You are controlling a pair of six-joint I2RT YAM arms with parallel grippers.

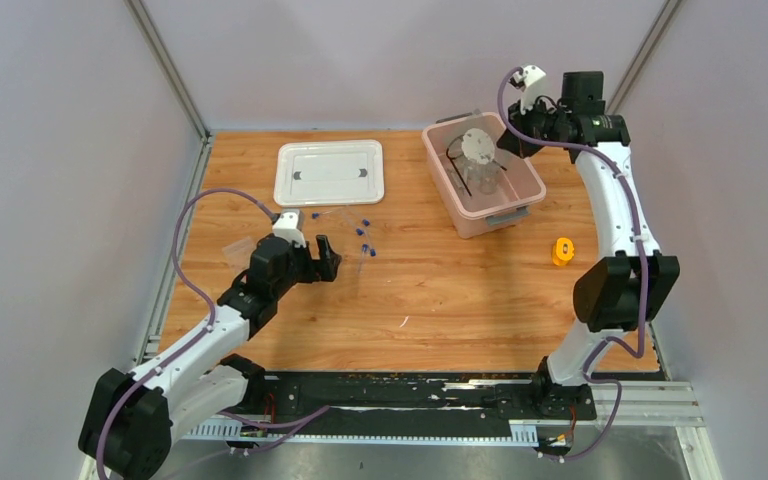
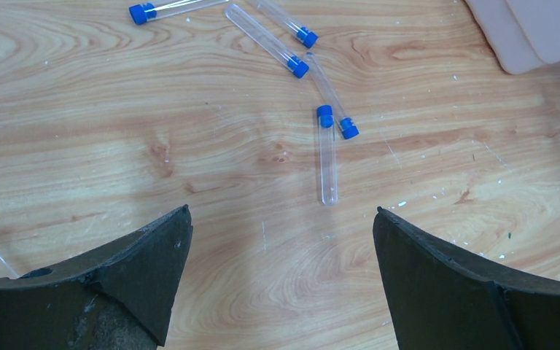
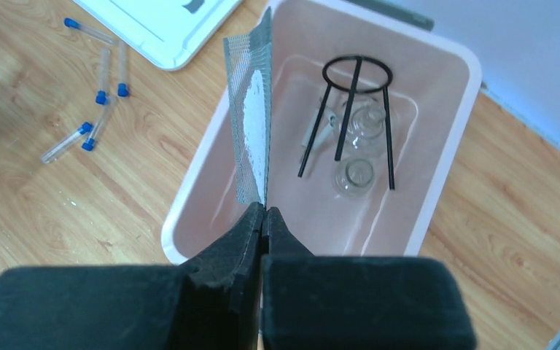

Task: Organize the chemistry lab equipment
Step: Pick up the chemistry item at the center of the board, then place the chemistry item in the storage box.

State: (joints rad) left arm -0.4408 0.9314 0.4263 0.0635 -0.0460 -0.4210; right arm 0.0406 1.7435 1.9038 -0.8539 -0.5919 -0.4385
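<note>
Left gripper (image 2: 282,215): your jaws stand wide apart with nothing between them, low over the wood and well to the left of the pink bin (image 3: 445,146). That spread looks set for picking up a tube.
Nearest blue-capped tube (image 2: 327,157): it lies flat just ahead of your left jaws, a little toward the right finger and not yet between them. It points lengthwise at the gripper, so closing would take it across its width.
Other blue-capped tubes (image 1: 362,237): they are scattered flat on the wood, between your left gripper and the pink bin.
White lid (image 1: 329,172): it lies flat to the left of the pink bin, beyond the tubes, so the bin is open from above.
Right gripper (image 3: 265,211): your jaws are pressed together on the lower edge of the mesh square with a white disc (image 3: 251,124). An edge pinch suits a sheet this thin.
Mesh square: it hangs upright and edge-on over the back half of the pink bin, probably about to go in.
Black wire ring tripod (image 3: 345,117): it sits inside the pink bin, partly beneath the mesh, with clear glass pieces (image 3: 355,175) among its legs.
Orange object (image 1: 561,251): it sits on the wood just right of the pink bin and is not yours to sort.
</note>
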